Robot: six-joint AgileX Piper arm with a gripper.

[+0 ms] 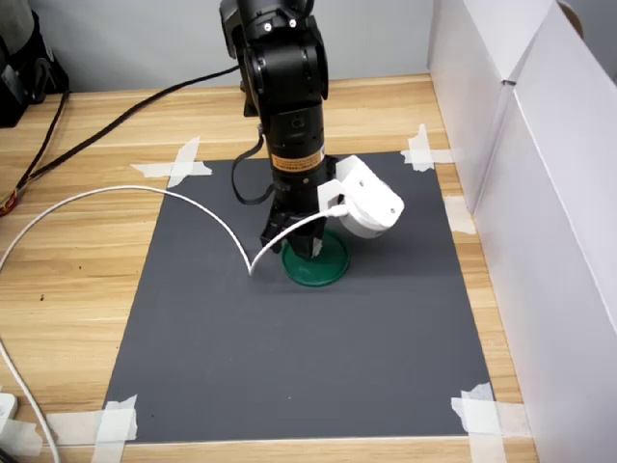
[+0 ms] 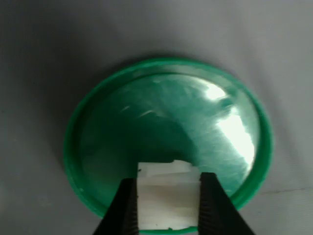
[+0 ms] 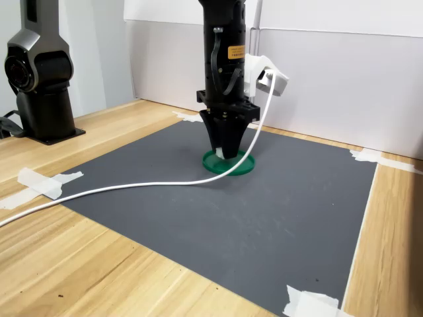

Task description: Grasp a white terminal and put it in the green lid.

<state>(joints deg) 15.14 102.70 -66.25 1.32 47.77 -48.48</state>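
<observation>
I am holding the white terminal clamped in the gripper, directly over the green lid, just inside its rim; I am judging a straight release enough.

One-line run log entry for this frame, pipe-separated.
phase: place | gripper: shut on white terminal, low over green lid | lid: on gray mat | release: not yet
</observation>
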